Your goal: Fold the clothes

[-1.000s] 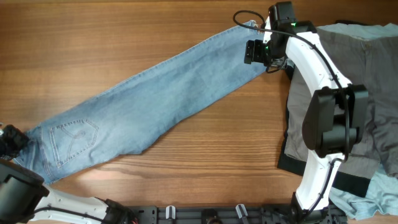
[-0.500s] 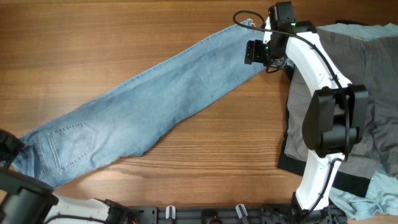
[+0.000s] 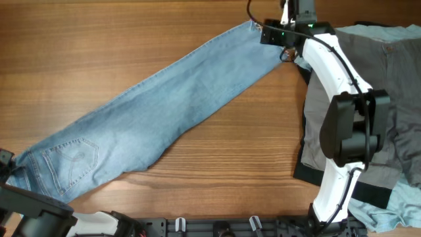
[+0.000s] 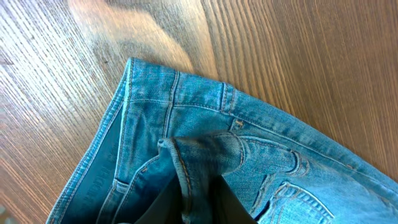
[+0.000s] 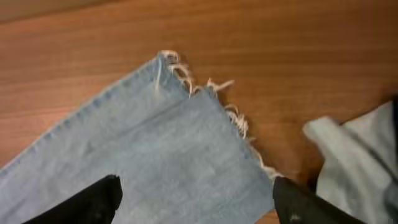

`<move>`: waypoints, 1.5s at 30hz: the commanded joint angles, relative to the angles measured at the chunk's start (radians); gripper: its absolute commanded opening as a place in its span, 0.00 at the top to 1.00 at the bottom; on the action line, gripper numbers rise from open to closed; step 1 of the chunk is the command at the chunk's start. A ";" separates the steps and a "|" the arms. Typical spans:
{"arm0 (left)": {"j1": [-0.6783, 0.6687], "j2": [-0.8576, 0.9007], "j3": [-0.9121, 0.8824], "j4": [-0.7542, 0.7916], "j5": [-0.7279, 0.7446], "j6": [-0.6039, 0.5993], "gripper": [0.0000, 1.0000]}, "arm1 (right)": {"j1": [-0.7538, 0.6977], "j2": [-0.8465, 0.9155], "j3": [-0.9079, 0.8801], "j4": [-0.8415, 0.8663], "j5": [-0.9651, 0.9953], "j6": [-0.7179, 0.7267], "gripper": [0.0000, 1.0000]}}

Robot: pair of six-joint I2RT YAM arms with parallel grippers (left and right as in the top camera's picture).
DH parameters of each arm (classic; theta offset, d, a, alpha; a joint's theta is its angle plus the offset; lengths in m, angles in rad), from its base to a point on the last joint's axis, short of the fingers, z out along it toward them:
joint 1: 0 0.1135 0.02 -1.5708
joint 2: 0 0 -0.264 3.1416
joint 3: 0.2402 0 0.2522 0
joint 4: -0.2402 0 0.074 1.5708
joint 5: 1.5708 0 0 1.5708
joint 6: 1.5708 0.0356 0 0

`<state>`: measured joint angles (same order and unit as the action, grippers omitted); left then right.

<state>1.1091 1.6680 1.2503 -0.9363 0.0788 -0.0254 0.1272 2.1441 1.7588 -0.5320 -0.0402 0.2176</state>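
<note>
Overhead, your jeans [image 3: 164, 112] stretch slantwise across the table [image 3: 99, 39], running from the left gripper [image 3: 4, 161] at the waistband to the right gripper [image 3: 273, 33] at the leg end. In the left wrist view, the dark fingers [image 4: 165, 202] pinch a raised fold of waistband, as far as the cropped frame lets you judge. In the right wrist view, the fingers [image 5: 102, 196] stand spread wide, with the frayed hem [image 5: 211, 99] just ahead and between them. Grey shorts [image 3: 395, 79] lie behind that gripper, under its arm.

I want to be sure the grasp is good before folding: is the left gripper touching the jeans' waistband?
Touching. The left wrist view shows a raised fold of the jeans at the waistband, pinched inside the left gripper.
</note>
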 commanded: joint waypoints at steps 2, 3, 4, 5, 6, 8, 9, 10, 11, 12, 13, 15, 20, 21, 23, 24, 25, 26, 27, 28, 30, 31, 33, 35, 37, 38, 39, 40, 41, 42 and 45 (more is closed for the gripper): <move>0.010 0.004 0.011 0.003 -0.016 -0.021 0.85 | -0.004 0.059 0.016 0.220 -0.013 -0.105 0.35; 0.010 0.004 0.011 0.003 -0.016 -0.021 0.85 | -0.004 0.071 0.016 0.241 -0.016 -0.117 0.35; 0.010 0.004 0.011 0.003 -0.016 -0.021 0.84 | -0.004 0.091 0.016 0.259 -0.016 -0.134 0.34; 0.010 0.004 0.011 0.002 -0.016 -0.021 0.84 | -0.005 0.117 0.016 0.275 -0.015 -0.163 0.30; 0.010 0.004 0.011 0.000 -0.017 -0.020 0.84 | -0.008 0.140 0.016 0.285 -0.015 -0.182 0.26; 0.010 0.004 0.011 0.000 -0.017 -0.020 0.85 | -0.021 0.176 0.016 0.288 -0.015 -0.192 0.25; 0.010 0.004 0.011 0.000 -0.017 -0.020 0.85 | -0.029 0.190 0.016 0.285 -0.016 -0.192 0.25; 0.010 0.004 0.011 0.000 -0.017 -0.020 0.85 | -0.039 0.205 0.016 0.279 -0.019 -0.190 0.25; 0.010 0.004 0.011 0.000 -0.017 -0.020 0.85 | -0.051 0.215 0.016 0.271 -0.040 -0.190 0.26; 0.010 0.004 0.011 0.000 -0.016 -0.020 0.85 | -0.061 0.222 0.016 0.261 -0.102 -0.192 0.26; 0.010 0.004 0.011 -0.001 -0.016 -0.021 0.85 | -0.066 0.229 0.016 0.257 -0.137 -0.193 0.26; 0.010 0.004 0.011 -0.001 -0.016 -0.020 0.85 | -0.080 0.237 0.016 0.241 -0.230 -0.219 0.25; 0.010 0.004 0.011 -0.001 -0.016 -0.021 0.85 | -0.089 0.237 0.016 0.193 -0.281 -0.255 0.35; 0.010 0.004 0.011 0.000 -0.016 -0.020 0.85 | -0.088 0.242 0.016 0.174 -0.304 -0.271 0.36; 0.010 0.004 0.011 0.000 -0.016 -0.020 0.85 | -0.087 0.256 0.016 0.163 -0.305 -0.269 0.43; 0.010 0.004 0.011 -0.001 -0.016 -0.021 0.85 | -0.087 0.261 0.016 0.163 -0.305 -0.268 0.52; 0.010 0.004 0.011 -0.001 -0.016 -0.021 0.85 | -0.088 0.261 0.016 0.167 -0.305 -0.267 0.64; 0.010 0.004 0.011 -0.001 -0.016 -0.021 0.85 | -0.090 0.261 0.016 0.179 -0.305 -0.267 0.79; 0.010 0.004 0.011 -0.001 -0.017 -0.020 0.85 | -0.092 0.254 0.016 0.188 -0.306 -0.266 0.93; 0.010 0.004 0.011 -0.001 -0.017 -0.020 0.85 | -0.095 0.246 0.016 0.195 -0.307 -0.263 0.96; 0.010 0.004 0.011 -0.004 -0.017 -0.020 0.88 | -0.100 0.216 0.018 0.208 -0.327 -0.240 0.96; 0.010 0.004 0.011 -0.004 -0.017 -0.020 0.89 | -0.103 0.203 0.019 0.216 -0.340 -0.241 0.96; 0.010 0.001 0.011 -0.011 -0.017 -0.021 0.96 | -0.105 0.171 0.019 0.246 -0.374 -0.233 0.96; 0.010 -0.010 0.011 -0.013 -0.017 -0.020 0.96 | -0.105 0.156 0.019 0.280 -0.410 -0.191 0.96; 0.010 -0.032 0.011 -0.015 -0.040 -0.021 0.96 | -0.105 0.154 0.019 0.338 -0.464 -0.145 0.96; 0.010 -0.043 0.011 -0.015 -0.040 -0.021 0.96 | -0.105 0.154 0.019 0.362 -0.487 -0.124 0.96; 0.010 -0.053 0.011 -0.015 -0.040 -0.021 0.96 | -0.105 0.154 0.019 0.394 -0.507 -0.096 0.96; 0.010 -0.062 0.011 -0.015 -0.040 -0.021 0.96 | -0.105 0.154 0.019 0.425 -0.516 -0.070 0.96; 0.011 -0.070 0.011 -0.016 -0.040 -0.021 0.96 | -0.105 0.154 0.019 0.476 -0.523 -0.032 0.96; 0.011 -0.071 0.011 -0.017 -0.045 -0.036 0.96 | -0.104 0.154 0.019 0.512 -0.525 -0.003 0.96; 0.016 -0.071 0.011 -0.031 -0.098 -0.128 0.96 | -0.100 0.154 0.019 0.571 -0.530 0.025 0.96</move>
<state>1.1091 1.6241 1.2503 -0.9634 0.0544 -0.0605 0.0330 2.3432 1.7638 0.0029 -0.5488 0.1677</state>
